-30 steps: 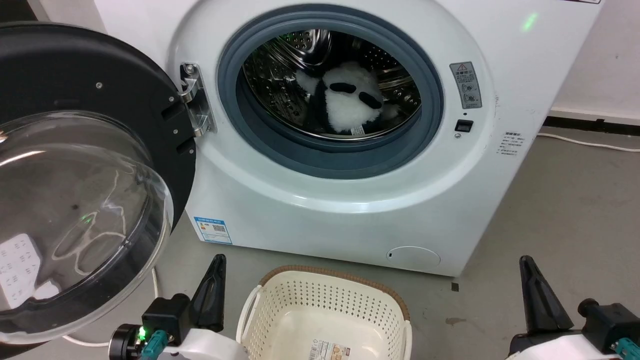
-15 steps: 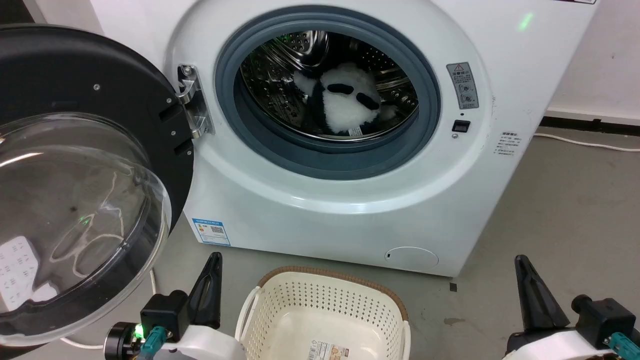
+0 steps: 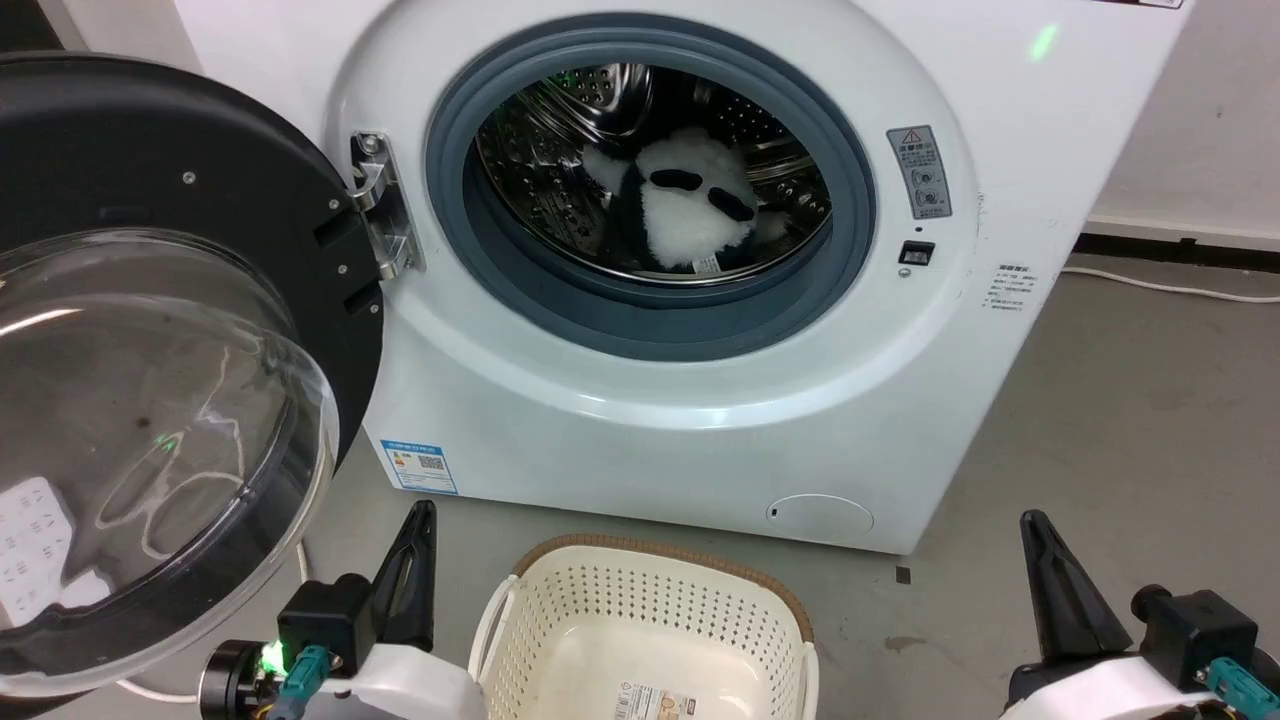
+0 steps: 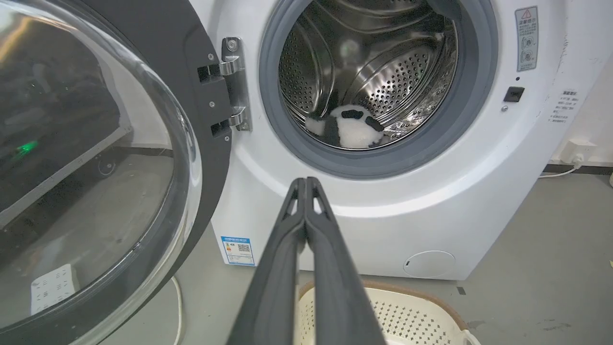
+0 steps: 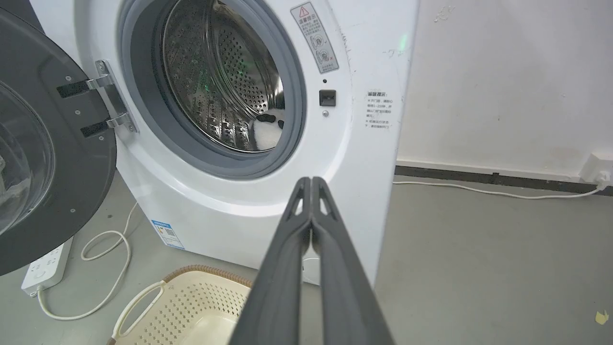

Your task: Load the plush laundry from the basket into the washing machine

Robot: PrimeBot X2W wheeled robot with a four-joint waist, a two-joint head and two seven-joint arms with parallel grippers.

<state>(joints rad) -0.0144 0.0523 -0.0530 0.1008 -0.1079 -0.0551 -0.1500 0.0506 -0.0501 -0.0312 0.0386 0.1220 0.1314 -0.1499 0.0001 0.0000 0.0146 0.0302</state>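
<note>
The black-and-white plush panda (image 3: 690,205) lies inside the steel drum of the white washing machine (image 3: 700,400), seen too in the left wrist view (image 4: 352,130) and partly in the right wrist view (image 5: 267,129). The machine's black-framed glass door (image 3: 150,400) hangs wide open on the left. The cream basket (image 3: 770,610) with its brown rim sits on the floor in front, holding just a label on its floor. My left gripper (image 3: 420,515) is shut, low beside the basket's left side. My right gripper (image 3: 1032,525) is shut, low at the right.
A white power strip (image 5: 43,266) and looped white cable (image 5: 103,239) lie on the grey floor under the open door. Another cable (image 5: 479,189) runs along the wall to a socket (image 5: 596,167). Bare floor spreads right of the machine.
The whole head view has drifted slightly left, so the camera has moved. The panda, basket and door stand as before, and both grippers stay shut.
</note>
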